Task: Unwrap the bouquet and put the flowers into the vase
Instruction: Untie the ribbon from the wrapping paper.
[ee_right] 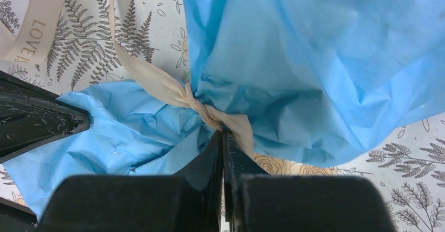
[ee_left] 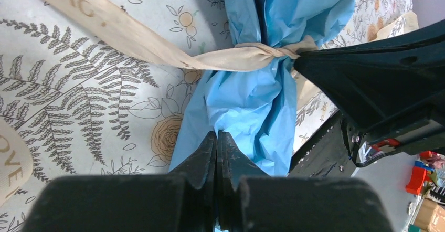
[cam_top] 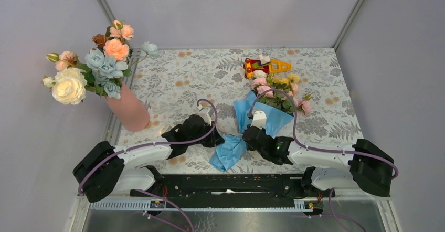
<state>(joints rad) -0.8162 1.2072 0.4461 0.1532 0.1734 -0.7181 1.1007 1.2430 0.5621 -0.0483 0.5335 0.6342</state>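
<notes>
The bouquet [cam_top: 273,98] lies on the bench [cam_top: 178,80] right of centre, its blooms toward the far right and its blue paper [cam_top: 228,153] tail pointing near. The right pincer [ee_right: 222,135] is clenched on the cream ribbon [ee_left: 131,38] at the knot around the paper's waist. The left pincer [ee_left: 216,137] is clenched too, its tips against the left edge of the tail; whether it pinches any paper cannot be told. The vase [cam_top: 128,108] stands well apart at the far left.
</notes>
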